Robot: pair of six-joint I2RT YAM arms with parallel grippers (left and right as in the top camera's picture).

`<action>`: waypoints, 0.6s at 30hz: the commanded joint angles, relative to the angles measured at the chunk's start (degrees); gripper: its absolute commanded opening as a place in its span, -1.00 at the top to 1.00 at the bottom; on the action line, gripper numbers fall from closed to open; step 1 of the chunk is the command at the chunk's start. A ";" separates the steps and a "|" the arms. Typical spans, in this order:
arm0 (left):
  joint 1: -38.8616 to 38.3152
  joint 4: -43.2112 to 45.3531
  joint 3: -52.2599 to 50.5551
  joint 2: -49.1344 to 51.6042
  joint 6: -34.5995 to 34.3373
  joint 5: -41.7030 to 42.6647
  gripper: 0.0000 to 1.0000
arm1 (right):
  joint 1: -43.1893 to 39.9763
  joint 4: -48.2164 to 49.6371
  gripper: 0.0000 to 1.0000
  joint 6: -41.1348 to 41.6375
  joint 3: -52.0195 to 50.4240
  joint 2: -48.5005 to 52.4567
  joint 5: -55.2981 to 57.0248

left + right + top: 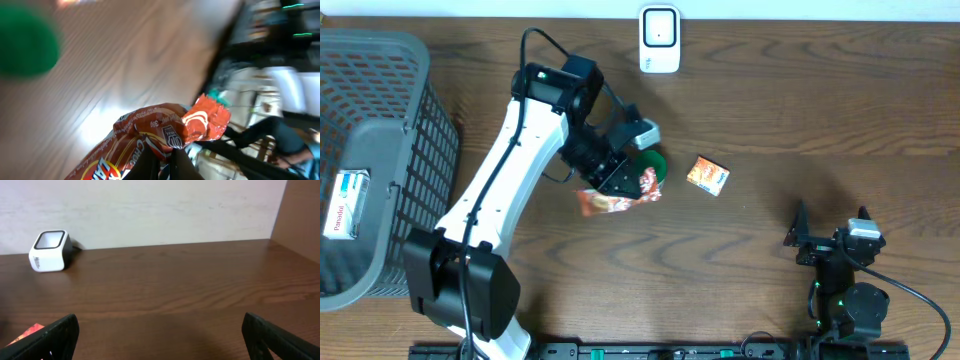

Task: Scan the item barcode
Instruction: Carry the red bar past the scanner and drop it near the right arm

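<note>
Clamping the orange snack packet (610,203) at table centre, the left gripper (624,184) apparently lines it up for the scanner (660,40) at twelve o'clock; the right gripper (804,241) sits wide open at four o'clock.

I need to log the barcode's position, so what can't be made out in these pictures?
- Barcode on the snack bag: the left wrist view is blurred, and the left claw covers the bag's bottom edge.
- Green object: overhead, half hidden behind the left arm; only a blur from the wrist.
- Small orange packet: print too small to read overhead.
</note>
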 commanded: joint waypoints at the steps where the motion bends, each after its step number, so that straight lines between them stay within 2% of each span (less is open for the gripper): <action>1: 2.29 -0.17 -1.07 -0.37 15.39 18.53 0.85 | -0.33 -0.17 -0.99 0.59 -0.07 -0.35 -0.04; 7: 5.44 -0.17 -1.51 -0.37 25.16 25.00 0.86 | -0.33 -0.17 -0.98 0.57 -0.07 -0.35 -0.04; 13: 6.86 0.46 -1.51 -0.37 37.81 37.62 0.86 | -0.33 -0.17 -0.99 0.57 -0.07 -0.35 -0.04; 18: 6.82 7.23 -1.51 -0.37 38.51 42.75 0.86 | -0.33 -0.17 -0.99 0.57 -0.07 -0.31 -0.04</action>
